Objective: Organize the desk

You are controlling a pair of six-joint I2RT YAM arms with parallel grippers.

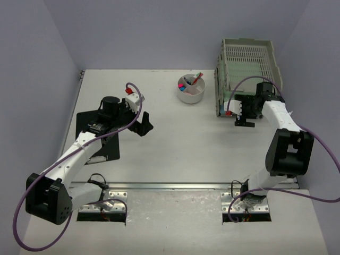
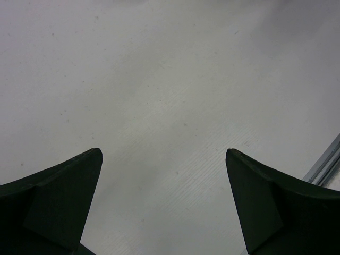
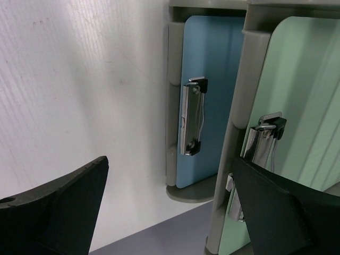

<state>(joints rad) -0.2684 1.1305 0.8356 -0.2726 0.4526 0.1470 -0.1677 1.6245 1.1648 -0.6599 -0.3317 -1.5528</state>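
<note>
The white desk has a metal rail along its front edge. My left gripper is open and empty, left of the desk's middle; its wrist view shows only bare desk between the fingers. My right gripper is open and empty at the front of the grey stacked trays. In the right wrist view the gripper faces a blue clipboard in one tray and a green clipboard in the tray beside it, each with a metal clip.
A black flat board lies on the left of the desk, partly under my left arm. A white round divided holder with pens and small coloured items stands at the back middle. Lilac walls enclose the desk.
</note>
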